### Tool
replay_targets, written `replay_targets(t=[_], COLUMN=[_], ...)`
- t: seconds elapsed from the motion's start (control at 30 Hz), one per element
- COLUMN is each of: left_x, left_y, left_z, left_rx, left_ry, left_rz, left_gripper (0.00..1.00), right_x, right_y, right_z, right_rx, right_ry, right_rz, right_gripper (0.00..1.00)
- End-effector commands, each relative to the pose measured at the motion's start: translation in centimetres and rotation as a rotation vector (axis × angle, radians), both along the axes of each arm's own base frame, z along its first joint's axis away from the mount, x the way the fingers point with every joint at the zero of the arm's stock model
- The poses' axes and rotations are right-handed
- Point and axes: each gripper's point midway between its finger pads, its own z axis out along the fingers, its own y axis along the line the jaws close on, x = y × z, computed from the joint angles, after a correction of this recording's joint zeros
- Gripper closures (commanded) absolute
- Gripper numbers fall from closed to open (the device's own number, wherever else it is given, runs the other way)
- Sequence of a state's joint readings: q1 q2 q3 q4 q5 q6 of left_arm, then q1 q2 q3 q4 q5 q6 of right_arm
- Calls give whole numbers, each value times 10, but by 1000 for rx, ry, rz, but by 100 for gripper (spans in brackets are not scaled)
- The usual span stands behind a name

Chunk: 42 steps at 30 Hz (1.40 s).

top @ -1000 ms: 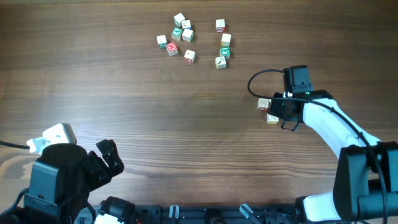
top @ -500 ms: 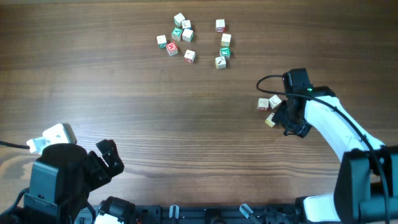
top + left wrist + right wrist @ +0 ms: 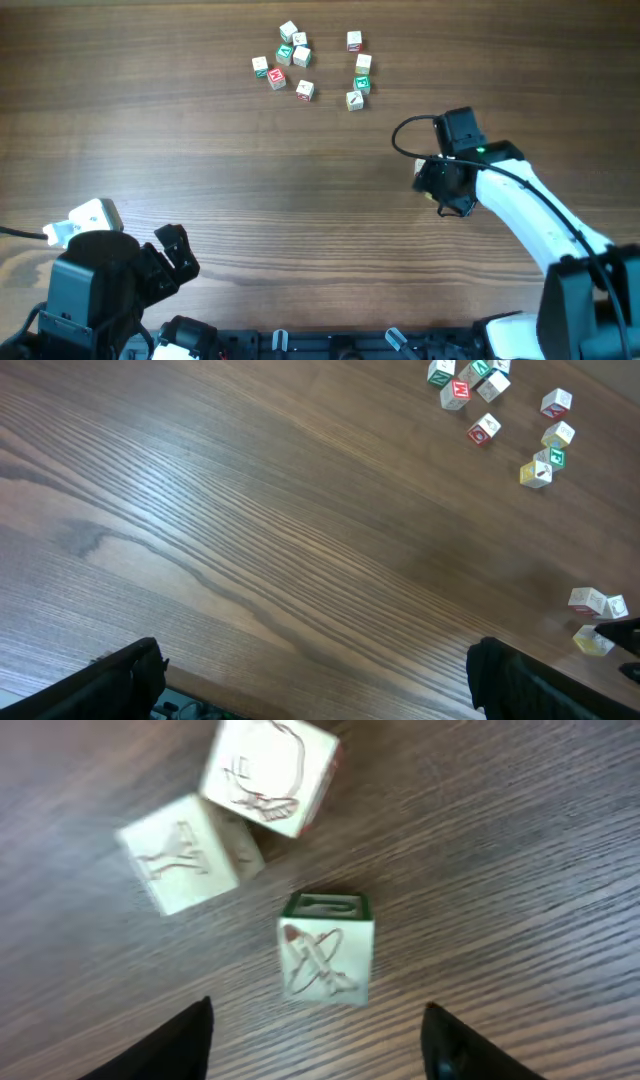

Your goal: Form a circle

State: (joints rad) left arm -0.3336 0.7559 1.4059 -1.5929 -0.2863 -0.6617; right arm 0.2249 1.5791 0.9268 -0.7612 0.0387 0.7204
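The right pincer [image 3: 322, 1038] is open and empty above three loose cubes [image 3: 325, 958] at the right of the desk [image 3: 200, 150]; one cube shows a green top face. The left pincer [image 3: 325, 680] is wide open and empty, near left. At far centre, the circle [image 3: 302, 57] is an unclosed scatter of about eleven cubes, stretched left to right.
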Motion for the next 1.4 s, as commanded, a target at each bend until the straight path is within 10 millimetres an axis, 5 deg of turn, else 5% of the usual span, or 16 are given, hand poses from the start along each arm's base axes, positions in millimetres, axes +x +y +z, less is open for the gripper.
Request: replay_targets(t=[0.0,0.13,0.37,0.97,1.37], left_x=[1,1,1,1,1], left_y=[0,0,0,0,0], left_z=[0,0,0,0,0], left_rx=[-12,-12,-12,-12,-12], left_ry=[1,1,1,1,1], left_rz=[12,12,12,12,12], left_gripper=[0,0,0,0,0], right_x=[4,8,11,27,27], right_y=[-10,-10,-9,-14,-6], right_z=[-13,-17,-16,-13,-12], right_rx=[-84,-93,-82,-61,-19], right_ry=[30,21,7,-75,-69], right_rz=[57,84,33,-238,-218], right_gripper=[42,59,72,70,54])
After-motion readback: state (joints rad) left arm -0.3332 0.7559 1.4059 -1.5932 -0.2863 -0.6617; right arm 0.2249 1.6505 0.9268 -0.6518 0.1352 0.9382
